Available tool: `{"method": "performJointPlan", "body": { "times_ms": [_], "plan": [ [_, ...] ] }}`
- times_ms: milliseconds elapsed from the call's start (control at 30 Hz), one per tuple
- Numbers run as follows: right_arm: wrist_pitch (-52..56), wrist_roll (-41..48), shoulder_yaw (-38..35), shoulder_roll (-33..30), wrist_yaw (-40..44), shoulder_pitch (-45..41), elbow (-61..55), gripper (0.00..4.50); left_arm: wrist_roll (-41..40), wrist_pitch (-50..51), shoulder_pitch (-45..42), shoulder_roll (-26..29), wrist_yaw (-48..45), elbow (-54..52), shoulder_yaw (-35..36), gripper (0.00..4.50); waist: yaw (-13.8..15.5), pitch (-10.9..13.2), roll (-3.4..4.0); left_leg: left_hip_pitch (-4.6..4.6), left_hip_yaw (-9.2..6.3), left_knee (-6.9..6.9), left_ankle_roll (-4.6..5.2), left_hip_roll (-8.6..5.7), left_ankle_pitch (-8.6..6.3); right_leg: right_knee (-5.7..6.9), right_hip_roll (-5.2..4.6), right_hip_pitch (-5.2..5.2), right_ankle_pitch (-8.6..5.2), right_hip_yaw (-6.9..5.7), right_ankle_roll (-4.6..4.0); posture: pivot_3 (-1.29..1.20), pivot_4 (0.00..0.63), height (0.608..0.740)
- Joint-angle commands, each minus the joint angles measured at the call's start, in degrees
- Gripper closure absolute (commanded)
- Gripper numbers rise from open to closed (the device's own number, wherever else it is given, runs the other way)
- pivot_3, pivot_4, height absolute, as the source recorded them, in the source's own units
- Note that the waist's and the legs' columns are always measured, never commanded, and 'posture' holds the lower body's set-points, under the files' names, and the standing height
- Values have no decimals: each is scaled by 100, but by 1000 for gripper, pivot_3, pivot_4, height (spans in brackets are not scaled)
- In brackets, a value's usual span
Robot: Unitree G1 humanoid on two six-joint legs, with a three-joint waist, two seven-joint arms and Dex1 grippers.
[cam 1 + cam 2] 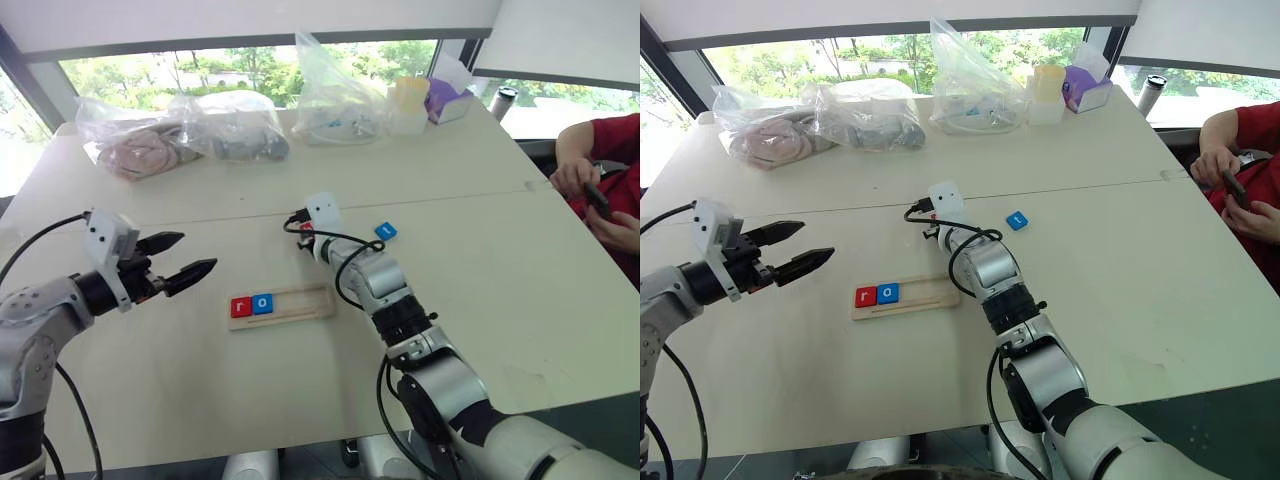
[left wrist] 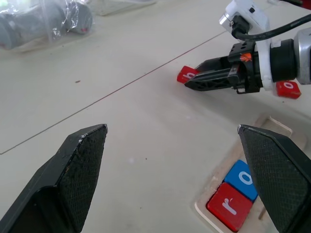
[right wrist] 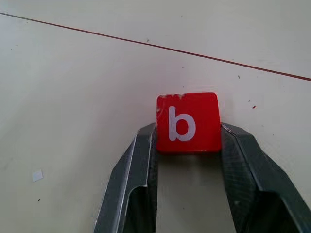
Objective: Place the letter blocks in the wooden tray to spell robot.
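Observation:
My right gripper [image 3: 187,133] is shut on a red block with a white b [image 3: 187,121], which lies on the table just beyond the wooden tray [image 1: 305,303]. At the tray's left end sit a red r block [image 1: 240,306] and a blue o block [image 1: 262,302]; the rest of the tray is bare. A blue block [image 1: 385,231] lies on the table to the right of the right wrist. A red o block [image 2: 287,89] lies beside the right wrist. My left gripper [image 1: 198,252] hovers open to the left of the tray, holding nothing.
Clear plastic bags [image 1: 180,135] with things inside, a tissue box [image 1: 447,100] and a cup [image 1: 503,102] stand along the table's far side. A person in red [image 1: 605,180] sits at the right edge holding a phone.

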Motion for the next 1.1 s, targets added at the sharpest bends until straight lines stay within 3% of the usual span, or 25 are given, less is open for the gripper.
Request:
{"method": "performJointPlan", "body": {
  "times_ms": [33,133,233,367,533,800,1000,1033,1100],
  "plan": [
    [-160,-192,-141,-65,-108,4,-169,3337,14,-152,-324,-27,17,-55,-281,0,6,0,0,0,1,0,0,-1,0,0,-1,0,0,0,0,0,150,740],
    [91,-233,-321,-608,96,263,-1489,3337,-125,-27,-566,-50,-87,-276,-655,0,65,4,5,-6,1,1,0,-8,0,-3,-2,-1,0,0,1,0,150,740],
    [1135,-125,-371,-1364,458,1072,-3545,3337,-113,15,-761,-60,-244,-462,-1170,0,142,4,5,-25,-5,1,-1,-16,0,-10,-18,-5,-11,0,19,0,150,740],
    [2550,-179,-740,-1733,306,2057,-5435,3337,-39,-63,-923,-115,-315,-322,-1457,0,109,0,1,-26,1,-4,5,-35,-4,-13,-25,-6,-22,6,40,0,150,740],
    [4125,-424,-1020,-1373,-109,3451,-7241,3337,61,-215,-984,-76,-593,-94,-1728,0,61,2,4,-9,-2,-14,9,-17,-6,-4,-3,-9,-35,6,21,0,150,740],
    [4590,-349,-1334,-542,-58,3874,-7284,3337,293,-356,-1335,-35,-922,354,-2045,0,64,2,4,3,-5,5,3,-4,-1,0,23,0,-41,5,-9,0,150,740],
    [4669,-478,-1177,-529,-200,3749,-7172,324,304,-324,-1420,-32,-1010,411,-2052,0,61,2,4,-4,-3,1,3,0,-2,-1,27,-7,-40,8,-9,0,150,740],
    [4741,-519,-1147,-596,-242,3658,-7271,21,326,-354,-1419,33,-1112,413,-2076,0,64,2,4,-5,-3,-1,3,0,-2,-1,27,-8,-40,8,-8,0,150,740],
    [4825,-564,-1124,-650,-286,3535,-7396,21,357,-399,-1421,113,-1249,428,-2103,0,63,3,5,-7,-3,-2,3,0,-2,-2,27,-9,-41,8,-8,0,150,740]
  ]
}}
